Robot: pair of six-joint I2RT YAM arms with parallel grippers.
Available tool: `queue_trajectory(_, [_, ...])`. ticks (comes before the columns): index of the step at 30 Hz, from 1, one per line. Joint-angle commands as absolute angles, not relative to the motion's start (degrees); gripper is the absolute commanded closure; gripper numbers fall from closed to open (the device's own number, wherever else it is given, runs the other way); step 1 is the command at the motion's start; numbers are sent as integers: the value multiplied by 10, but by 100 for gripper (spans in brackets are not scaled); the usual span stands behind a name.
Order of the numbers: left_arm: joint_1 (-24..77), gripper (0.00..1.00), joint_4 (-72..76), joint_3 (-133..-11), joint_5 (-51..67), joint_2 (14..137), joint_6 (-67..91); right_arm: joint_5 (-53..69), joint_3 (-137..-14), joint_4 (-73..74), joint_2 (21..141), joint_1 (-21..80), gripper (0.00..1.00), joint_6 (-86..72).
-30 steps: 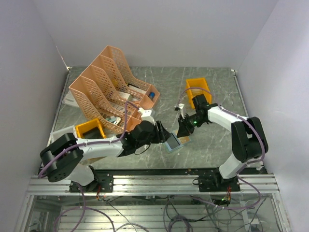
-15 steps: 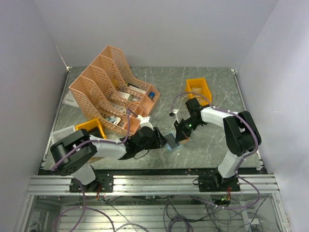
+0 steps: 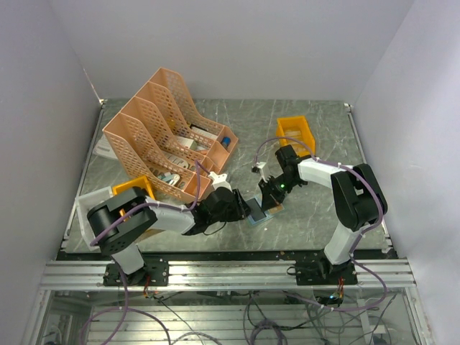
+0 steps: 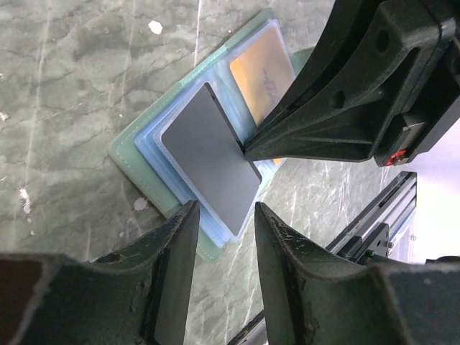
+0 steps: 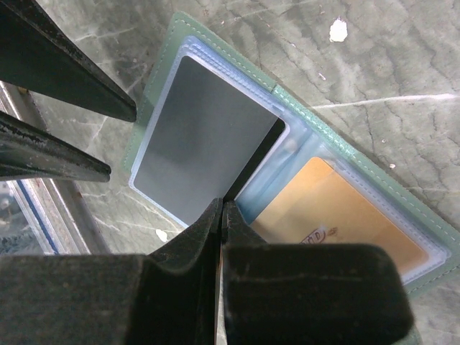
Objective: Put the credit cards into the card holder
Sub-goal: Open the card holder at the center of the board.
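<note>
The grey-green card holder (image 4: 136, 162) lies open on the table, its clear sleeves facing up; it also shows in the top view (image 3: 256, 214). A tan credit card (image 4: 262, 72) sits in one sleeve. A grey credit card (image 4: 212, 162) lies tilted on the other sleeve stack. My right gripper (image 5: 223, 205) is shut on the grey card's (image 5: 201, 136) inner edge, beside the tan card (image 5: 338, 223). My left gripper (image 4: 225, 210) is open and empty, low over the holder's near corner. Its fingers (image 5: 65, 72) show beside the holder's rim (image 5: 169, 50).
A peach lattice file rack (image 3: 162, 136) stands at the back left. An orange bin (image 3: 295, 133) is behind the right arm, another (image 3: 133, 190) by the rack's front. A white tray (image 3: 86, 205) sits at the left edge. Both arms meet at the table's front middle.
My right gripper has come down and shut on the grey card on the open holder. My left gripper has come down low at the holder's near edge.
</note>
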State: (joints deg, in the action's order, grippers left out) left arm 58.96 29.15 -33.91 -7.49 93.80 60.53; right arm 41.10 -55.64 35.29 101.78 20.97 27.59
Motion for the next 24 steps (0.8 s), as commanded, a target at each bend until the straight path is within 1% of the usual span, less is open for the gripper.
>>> queue_trajectory(1, [591,52,308,-368,-75,950,604,381,-559,348,1034,215,100,281])
queue_trajectory(15, [592,52,228,-396,-95,944,603,379,-559,350,1036,218,100,281])
queue_trajectory(24, [594,52,236,-397,-88,960,612,379,-559,351,1037,219,100,281])
